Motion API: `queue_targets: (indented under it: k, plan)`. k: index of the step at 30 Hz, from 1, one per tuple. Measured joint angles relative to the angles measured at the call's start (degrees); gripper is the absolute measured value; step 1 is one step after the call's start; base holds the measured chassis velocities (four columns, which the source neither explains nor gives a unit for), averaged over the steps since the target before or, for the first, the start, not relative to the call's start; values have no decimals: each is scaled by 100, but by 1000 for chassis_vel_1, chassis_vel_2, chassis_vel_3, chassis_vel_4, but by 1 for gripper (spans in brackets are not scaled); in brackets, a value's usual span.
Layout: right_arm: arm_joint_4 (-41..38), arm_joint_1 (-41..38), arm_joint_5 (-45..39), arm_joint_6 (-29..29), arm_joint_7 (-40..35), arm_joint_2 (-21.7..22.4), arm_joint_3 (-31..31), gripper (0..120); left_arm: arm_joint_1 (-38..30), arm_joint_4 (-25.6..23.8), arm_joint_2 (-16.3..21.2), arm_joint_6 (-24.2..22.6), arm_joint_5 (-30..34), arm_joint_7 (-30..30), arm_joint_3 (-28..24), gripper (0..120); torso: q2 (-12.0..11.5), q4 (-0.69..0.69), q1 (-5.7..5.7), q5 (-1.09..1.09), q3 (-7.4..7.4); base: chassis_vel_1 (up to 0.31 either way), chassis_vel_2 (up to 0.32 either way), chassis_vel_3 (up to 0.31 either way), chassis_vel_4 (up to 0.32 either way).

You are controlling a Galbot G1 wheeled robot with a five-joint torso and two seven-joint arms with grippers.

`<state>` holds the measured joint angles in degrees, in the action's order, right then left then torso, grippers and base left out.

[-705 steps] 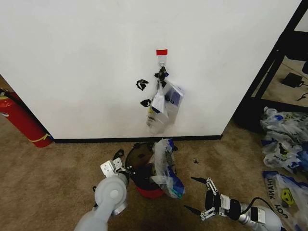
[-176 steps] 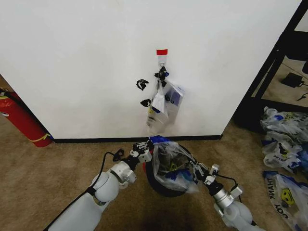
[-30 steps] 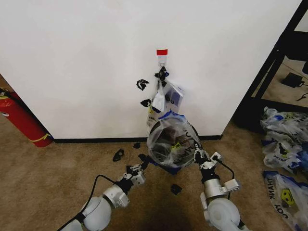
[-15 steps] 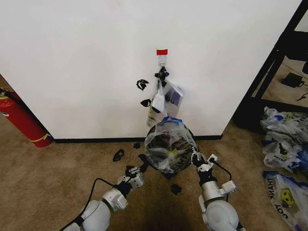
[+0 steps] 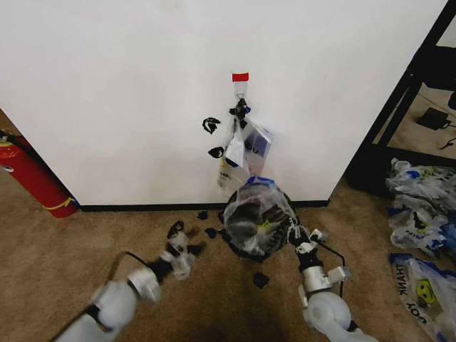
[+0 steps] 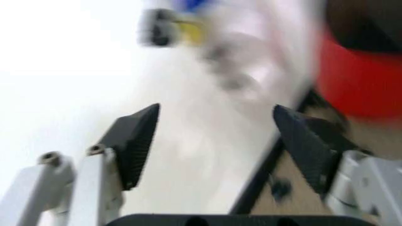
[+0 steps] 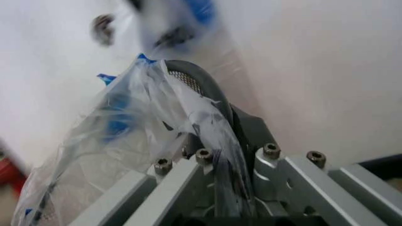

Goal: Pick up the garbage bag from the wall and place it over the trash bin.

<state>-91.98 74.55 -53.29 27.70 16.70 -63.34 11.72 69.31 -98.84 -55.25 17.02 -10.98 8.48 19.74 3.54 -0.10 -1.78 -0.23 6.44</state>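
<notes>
Bag (image 5: 258,214) shrouds the bin (image 5: 246,217), right gripper (image 5: 293,231) clamping it, left gripper (image 5: 178,249) agape.

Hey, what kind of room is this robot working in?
Probably an indoor office or lab corner rather than a home: brown carpet, a plain white wall with a red fire extinguisher beside it, a black rack, and spare plastic bags piled on the floor.
</notes>
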Motion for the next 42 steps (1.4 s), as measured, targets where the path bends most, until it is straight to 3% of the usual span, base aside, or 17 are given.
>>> queue_targets:
  k: [1,2,5,6,8,13,17,28,37,42]
  plan:
    - [77,-10,-39,2,192,23,15,1,-22,-124,21,-146,414,-30,-13,80,0,0,0,0,0,0,0,0,0]
    - [77,-10,-39,2,192,23,15,1,-22,-124,21,-146,414,-30,-13,80,0,0,0,0,0,0,0,0,0]
    - [546,-201,-317,-47,1412,122,72,1,27,-863,111,-652,2588,207,-159,93,0,-1,0,2,-1,0,0,0,0]
    - [546,-201,-317,-47,1412,122,72,1,27,-863,111,-652,2588,207,-159,93,0,-1,0,2,-1,0,0,0,0]
    - [931,-428,-568,-235,2477,172,138,1,151,-1207,129,-847,3884,1139,-330,100,0,4,0,1,0,0,0,0,0]
    - [1286,-688,-697,-409,3451,208,210,1,225,-1284,86,-1082,4423,1945,-464,100,0,2,0,1,0,0,0,0,0]
    - [1321,-721,-748,-459,3694,227,221,1,182,-1279,56,-1271,4613,1941,-489,100,0,3,0,1,0,0,0,0,0]
    - [1276,-681,-687,-382,3991,221,263,1,99,-1501,-49,-2544,5891,1038,-545,98,0,2,1,1,-1,0,0,0,0]
    - [1117,-640,-663,-357,3881,217,242,1,91,-1524,-102,-2737,5808,916,-636,95,0,2,1,0,-1,0,0,0,0]
    - [1099,-618,-619,-335,3860,219,232,1,117,-1645,-94,-2776,5904,832,-606,77,0,2,1,1,-1,0,0,0,0]
